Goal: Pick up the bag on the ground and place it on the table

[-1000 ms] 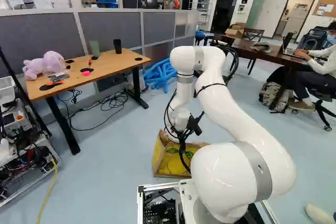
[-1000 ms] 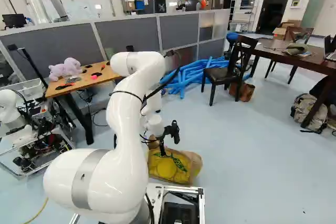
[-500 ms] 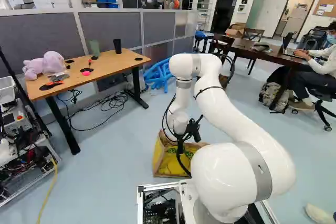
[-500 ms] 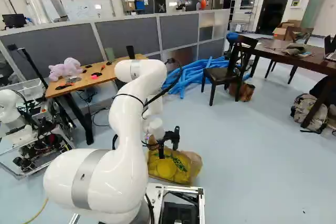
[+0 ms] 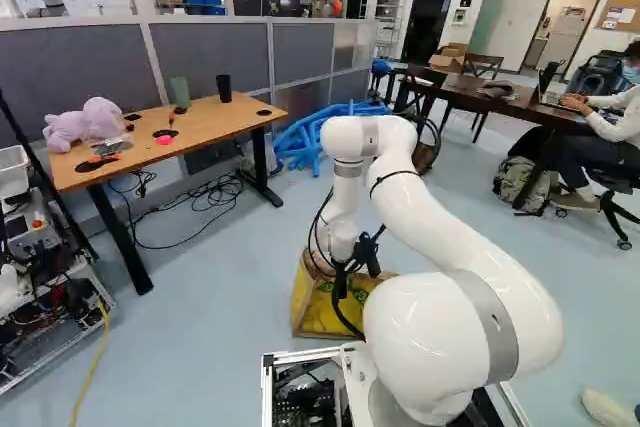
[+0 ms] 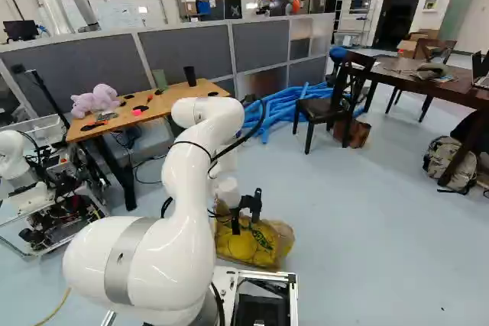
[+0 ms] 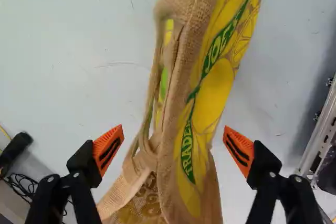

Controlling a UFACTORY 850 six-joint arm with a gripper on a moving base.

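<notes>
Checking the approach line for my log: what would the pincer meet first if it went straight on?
Most likely the bag, whose upper edge shows between the two sides of the open pincer; how far ahead is unclear.

1. Bag (image 7: 181,56): coarse, matt, burlap-like woven cloth; its printed yellow face looks smoother.
2. Jaws: matt black, with ribbed, rubbery-looking orange pads (image 7: 108,149).
3. Arm (image 5: 465,237): smooth, glossy white shell with a duller grey band.
4. Tabletop (image 5: 215,125): smooth, pale wood.
5. Plush toy (image 5: 98,121): soft-looking cloth.
6. Floor (image 7: 63,51): smooth, faint sheen, fine scuffs.
7. Chair (image 6: 319,108): dark wooden frame.
</notes>
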